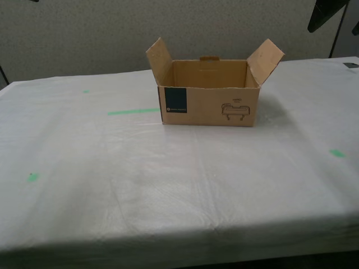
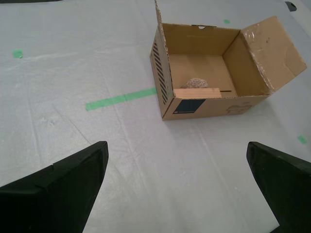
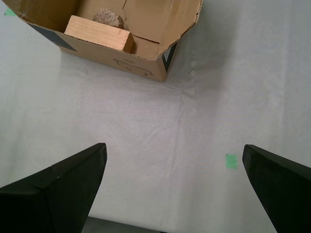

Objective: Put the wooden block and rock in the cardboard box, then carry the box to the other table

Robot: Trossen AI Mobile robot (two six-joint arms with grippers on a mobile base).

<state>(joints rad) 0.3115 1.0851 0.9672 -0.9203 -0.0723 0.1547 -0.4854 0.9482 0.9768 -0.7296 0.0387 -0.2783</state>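
Observation:
The cardboard box [image 1: 207, 106] stands open, flaps up, on the other table [image 1: 168, 190], which is covered in wrinkled white sheeting. Inside the box lie the wooden block [image 3: 99, 33] and, behind it, the rock [image 3: 108, 17]. The second wrist view shows the same box [image 2: 214, 104] with the block [image 2: 197, 92] against its front wall and the rock [image 2: 196, 83] beside it. My first gripper [image 3: 175, 155] hangs open above bare sheeting, apart from the box. My second gripper [image 2: 177, 160] is also open and holds nothing, some way from the box.
A green tape strip [image 1: 133, 111] lies toward the exterior view's left of the box, with small green marks [image 1: 336, 153] elsewhere on the sheeting. A dark arm part [image 1: 327, 14] shows at the exterior view's top right. A grey wall stands behind the table.

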